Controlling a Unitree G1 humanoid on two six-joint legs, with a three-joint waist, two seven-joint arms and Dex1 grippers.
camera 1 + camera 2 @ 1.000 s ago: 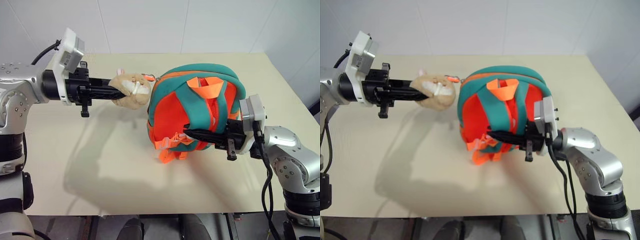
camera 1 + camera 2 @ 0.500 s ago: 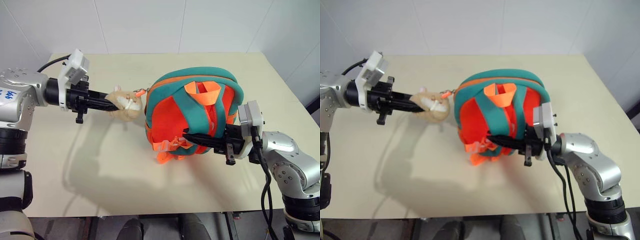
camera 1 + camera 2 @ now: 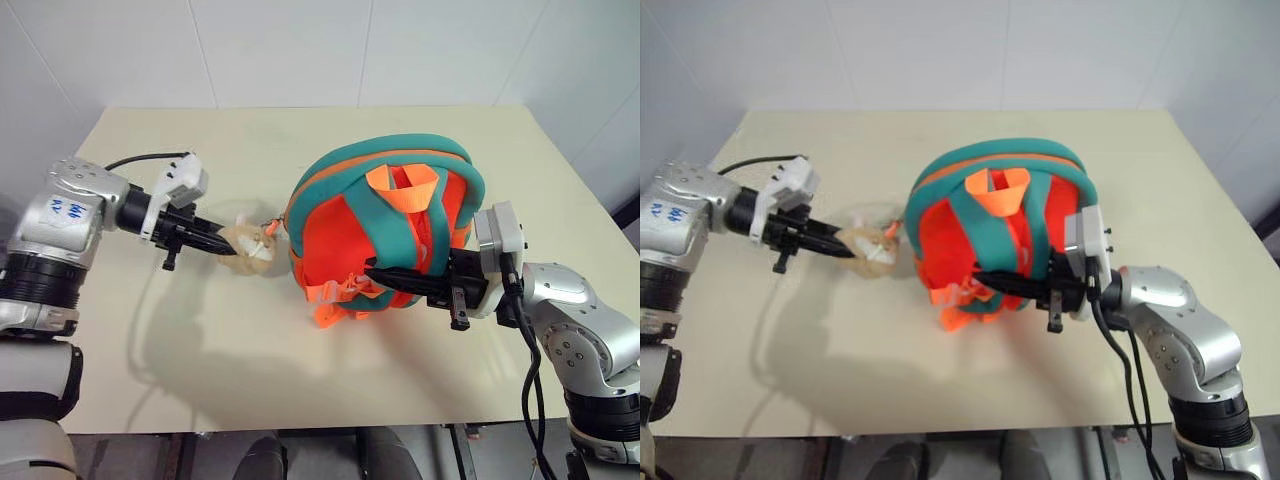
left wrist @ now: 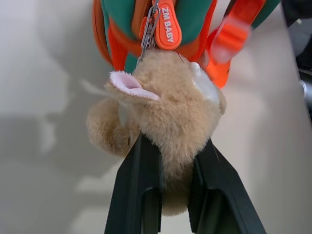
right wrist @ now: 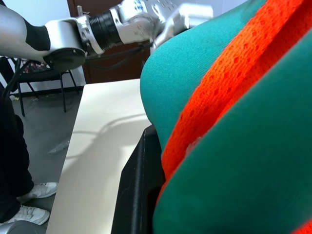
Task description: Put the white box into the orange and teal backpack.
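Observation:
The orange and teal backpack (image 3: 385,225) stands on the cream table (image 3: 200,350), strap side facing me. Its tan plush toy (image 4: 170,112) hangs from an orange zipper pull (image 4: 168,29) at the backpack's left side. My left gripper (image 3: 222,243) is shut on the toy, low over the table. From the right, my right gripper (image 3: 385,277) reaches across the backpack's lower front and is shut on its straps; one black finger (image 5: 141,185) presses against the fabric. The white box is out of view.
A white wall (image 3: 300,50) runs behind the table's far edge. A person's legs and white shoes (image 5: 24,204) stand beyond the table's near edge, near a chair (image 5: 19,87). Bare tabletop lies in front of the backpack.
My left gripper has sunk toward the table with the plush toy held in it, and its arm has tilted downward. The right gripper and the backpack have kept their place.

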